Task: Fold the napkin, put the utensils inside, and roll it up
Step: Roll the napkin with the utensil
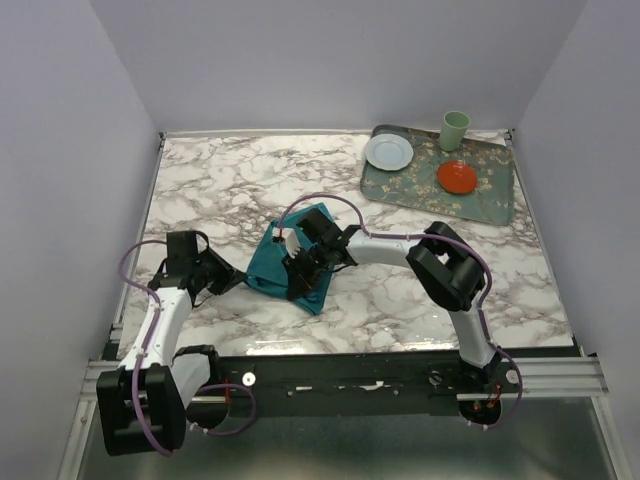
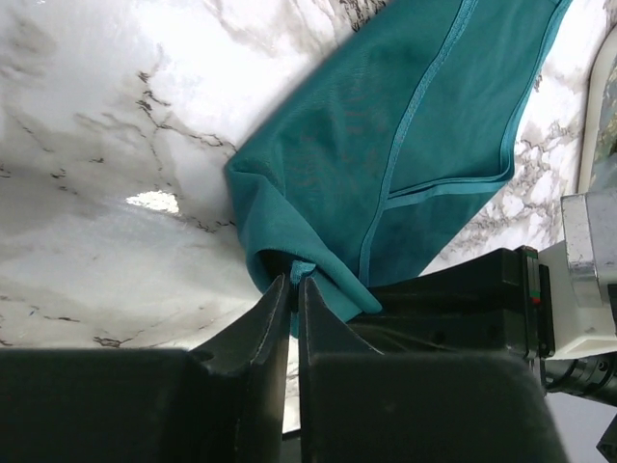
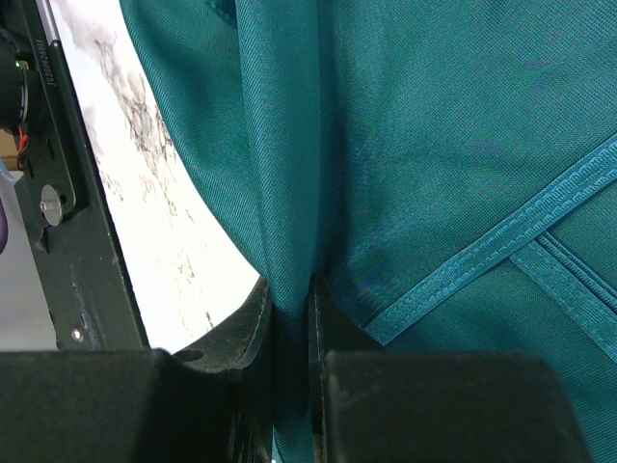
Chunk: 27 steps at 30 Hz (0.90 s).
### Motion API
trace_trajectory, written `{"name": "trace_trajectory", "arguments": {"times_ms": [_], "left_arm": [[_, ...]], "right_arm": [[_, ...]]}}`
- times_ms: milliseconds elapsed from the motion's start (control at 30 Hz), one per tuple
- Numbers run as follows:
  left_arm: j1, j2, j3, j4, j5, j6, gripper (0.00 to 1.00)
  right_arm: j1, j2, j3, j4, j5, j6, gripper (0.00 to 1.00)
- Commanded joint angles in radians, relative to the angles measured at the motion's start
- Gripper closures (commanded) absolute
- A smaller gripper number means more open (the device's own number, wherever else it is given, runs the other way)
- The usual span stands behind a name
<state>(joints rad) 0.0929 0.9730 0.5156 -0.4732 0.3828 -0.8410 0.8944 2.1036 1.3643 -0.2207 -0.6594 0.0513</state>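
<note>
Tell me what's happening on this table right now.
Two robot arms are handling a teal napkin on the marble table. The left tool pinches a corner of it, and the right tool grips a fold further in. The cloth lies partly folded, not rolled. No cutlery shows; a tray with a plate, red dish and cup sits at the far right.

Far-right tray (image 1: 490, 196) holds white plate (image 1: 388, 151), red dish (image 1: 457, 177), green cup (image 1: 455, 129).

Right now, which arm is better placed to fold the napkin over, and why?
Left, probably: the left end effector pinches the napkin's outer corner, while the right end effector grips a ridge mid-cloth.
</note>
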Motion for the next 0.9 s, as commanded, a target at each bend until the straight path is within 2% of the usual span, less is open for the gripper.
{"name": "trace_trajectory", "arguments": {"times_ms": [0,67,100,333,667,867], "left_arm": [[-0.027,0.029,-0.025,0.065,0.034,-0.012,0.92],[-0.032,0.039,-0.026,0.076,0.028,-0.010,0.99],[-0.036,0.049,-0.026,0.082,0.025,-0.012,1.00],[-0.050,0.102,-0.026,0.097,-0.010,-0.015,1.00],[-0.051,0.168,0.023,0.085,-0.148,-0.029,1.00],[-0.051,0.162,0.020,0.082,-0.128,-0.012,0.94]], "right_arm": [[-0.002,0.050,-0.042,-0.057,0.049,-0.018,0.91],[-0.002,0.052,-0.041,-0.057,0.046,-0.018,0.91],[-0.002,0.052,-0.042,-0.057,0.046,-0.018,0.91],[-0.002,0.050,-0.044,-0.058,0.049,-0.018,0.91],[-0.002,0.039,-0.051,-0.059,0.064,-0.021,0.91],[-0.002,0.036,-0.054,-0.058,0.064,-0.021,0.91]]}}
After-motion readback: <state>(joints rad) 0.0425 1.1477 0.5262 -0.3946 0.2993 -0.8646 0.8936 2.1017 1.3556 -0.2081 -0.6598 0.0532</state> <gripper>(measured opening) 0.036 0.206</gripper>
